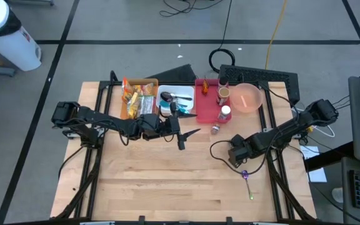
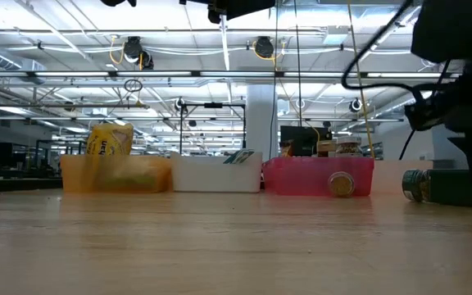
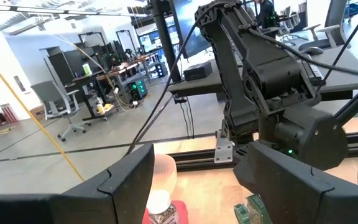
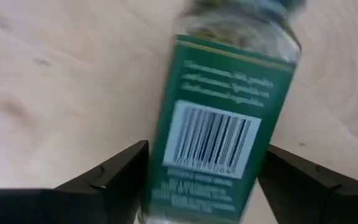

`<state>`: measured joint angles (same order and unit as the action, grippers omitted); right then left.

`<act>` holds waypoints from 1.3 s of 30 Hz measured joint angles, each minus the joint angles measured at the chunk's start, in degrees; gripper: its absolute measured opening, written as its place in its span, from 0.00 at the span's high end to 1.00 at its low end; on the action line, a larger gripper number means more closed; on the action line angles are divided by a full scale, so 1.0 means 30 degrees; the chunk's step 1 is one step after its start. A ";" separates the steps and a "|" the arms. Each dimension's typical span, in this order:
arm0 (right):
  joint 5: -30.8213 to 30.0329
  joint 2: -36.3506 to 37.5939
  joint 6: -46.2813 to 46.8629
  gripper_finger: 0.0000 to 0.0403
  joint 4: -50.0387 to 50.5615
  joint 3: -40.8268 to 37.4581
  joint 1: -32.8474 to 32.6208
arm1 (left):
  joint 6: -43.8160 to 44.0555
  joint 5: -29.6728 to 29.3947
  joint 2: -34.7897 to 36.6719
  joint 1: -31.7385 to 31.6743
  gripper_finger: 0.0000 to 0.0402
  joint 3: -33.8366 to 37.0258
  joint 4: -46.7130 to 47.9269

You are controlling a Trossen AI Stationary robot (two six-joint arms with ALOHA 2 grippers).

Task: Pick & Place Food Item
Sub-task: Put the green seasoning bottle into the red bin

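Observation:
A spice jar with a green label and barcode (image 4: 216,124) sits between the fingers of my right gripper (image 4: 207,155). In the low view the jar (image 2: 416,185) lies on its side at table height, sticking out of the dark gripper. In the high view my right gripper (image 1: 232,156) is right of the table's middle and hides the jar. My left gripper (image 1: 186,137) is open and empty above the table's middle, near the bins. The left wrist view (image 3: 194,155) looks at the right arm and shows the jar (image 3: 248,213) below it. My right gripper is closing on the jar's labelled body (image 4: 166,174) with its two fingers, one on each side. The fingers point straight down at the table, on either side of the jar. The jar is about level, at or just above the tabletop.
At the far side stand an orange bin with snack bags (image 1: 136,100), a white bin (image 1: 175,101) and a red bin with bottles (image 1: 206,106). A pink bowl (image 1: 247,98) stands beside them. A small bottle (image 1: 215,129) and a purple-tipped stick (image 1: 247,181) lie on the table.

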<state>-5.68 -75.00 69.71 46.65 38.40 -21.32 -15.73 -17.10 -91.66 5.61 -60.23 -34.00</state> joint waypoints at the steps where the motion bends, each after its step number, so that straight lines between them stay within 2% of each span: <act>1: 0.0004 0.0000 0.0017 0.33 -0.0055 -0.0270 0.0000 | 0.0000 -0.0002 0.0000 0.0000 0.34 0.0000 0.0000; 7: 0.0520 0.0058 -0.0241 0.53 -0.0798 -0.1074 0.0094 | 0.0049 0.0013 0.0000 -0.0080 0.34 0.0000 0.0000; 13: 0.0887 0.0536 -0.1950 0.53 -0.2368 -0.1177 0.0215 | 0.0804 0.0013 0.0000 -0.0398 0.34 -0.0007 0.0106; 17: 0.0838 0.1444 -0.1987 0.53 -0.3629 -0.1195 0.0245 | 0.0984 0.0013 -0.0007 -0.0503 0.34 -0.0003 0.0316; 23: 0.0930 0.3115 -0.3448 0.53 -0.9999 -0.1147 0.0240 | 0.0866 0.0013 -0.0007 -0.0488 0.34 -0.0007 0.0313; 26: 0.0955 0.3719 -0.4623 0.53 -1.2150 -0.1125 0.0232 | 0.0840 -0.0084 0.0250 -0.0427 0.34 -0.0007 0.0658; 29: -0.0100 0.3949 -0.5982 0.53 -1.3281 -0.1132 0.0136 | 0.0914 -0.1487 0.1101 -0.0082 0.34 -0.0022 0.1564; 33: -0.2781 0.3956 -0.9228 0.53 -1.4940 -0.1189 -0.0070 | 0.2170 -0.3928 0.2909 0.0797 0.34 -0.0029 0.4171; 35: -0.3678 0.3963 -1.1132 0.53 -1.6326 -0.1316 -0.0058 | 0.3340 -0.4249 0.3598 0.1204 0.34 -0.0029 0.5468; 39: -0.4173 0.3966 -1.4348 0.53 -2.0840 -0.2027 -0.0036 | 0.5166 -0.4275 0.3816 0.1584 0.34 -0.0029 0.5777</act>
<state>-18.20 -63.10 26.66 -15.87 32.32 -21.43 -0.23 -29.92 -80.21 10.36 -60.31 -16.67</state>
